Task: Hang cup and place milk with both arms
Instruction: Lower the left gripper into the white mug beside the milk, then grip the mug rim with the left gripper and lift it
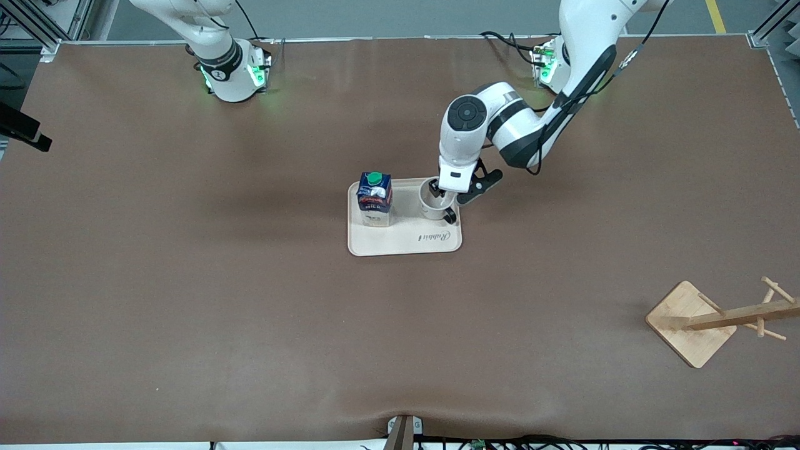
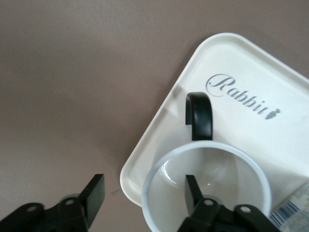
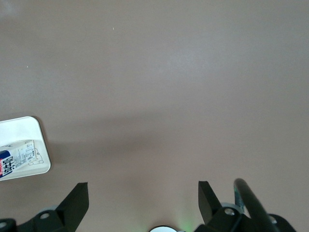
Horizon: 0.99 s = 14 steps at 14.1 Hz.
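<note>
Cup (image 1: 432, 201) sat upright on the cream tray (image 1: 406, 244) near the table's middle, at the tray's end toward the left arm, black handle (image 2: 199, 116) pointing toward the front camera. Milk (image 1: 374, 199) stood upright on the same tray, beside the cup, toward the right arm's end, green cap up. Left gripper (image 2: 145, 191) was down at the cup: one finger (image 2: 193, 191) inside the mug, the other (image 2: 94, 191) outside over the tray's edge, rim wall between them, jaws part-way apart and not pressing the wall. Tray carried a "Rabbit" print (image 2: 236, 94) on its bare part nearer the front camera. Right gripper (image 3: 142, 195) hung over bare brown table, jaws wide, nothing between them; right arm waited, only its base end and gripper fingers showing in the front view. Wooden rack (image 1: 719, 315) with pegs stood on a square base at the left arm's end, nearer the front camera, well apart from the tray.
</note>
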Each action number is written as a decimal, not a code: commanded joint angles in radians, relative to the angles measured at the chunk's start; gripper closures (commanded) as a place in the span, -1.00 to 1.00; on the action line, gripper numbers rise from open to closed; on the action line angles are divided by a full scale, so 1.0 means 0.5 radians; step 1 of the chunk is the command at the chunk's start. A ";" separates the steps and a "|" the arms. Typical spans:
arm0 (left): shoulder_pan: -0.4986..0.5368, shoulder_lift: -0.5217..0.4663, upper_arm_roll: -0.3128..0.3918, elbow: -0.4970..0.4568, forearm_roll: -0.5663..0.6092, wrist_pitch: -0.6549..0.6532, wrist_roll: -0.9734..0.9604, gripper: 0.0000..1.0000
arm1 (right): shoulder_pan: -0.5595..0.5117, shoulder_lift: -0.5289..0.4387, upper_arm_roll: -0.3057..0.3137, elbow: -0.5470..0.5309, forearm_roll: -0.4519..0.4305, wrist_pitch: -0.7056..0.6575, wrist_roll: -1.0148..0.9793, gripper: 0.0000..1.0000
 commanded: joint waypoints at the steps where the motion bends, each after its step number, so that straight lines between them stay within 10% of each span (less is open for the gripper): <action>1: -0.006 0.077 -0.010 0.040 0.060 0.041 -0.081 -0.04 | -0.049 0.003 0.025 0.009 0.017 0.004 -0.020 -1.00; 5: -0.006 0.154 -0.010 0.077 0.063 0.100 -0.087 1.00 | -0.049 0.003 0.025 0.009 0.017 0.004 -0.020 -1.00; 14: 0.095 -0.259 -0.010 0.154 0.167 -0.194 0.155 1.00 | -0.046 0.006 0.025 0.009 0.026 0.004 -0.016 -1.00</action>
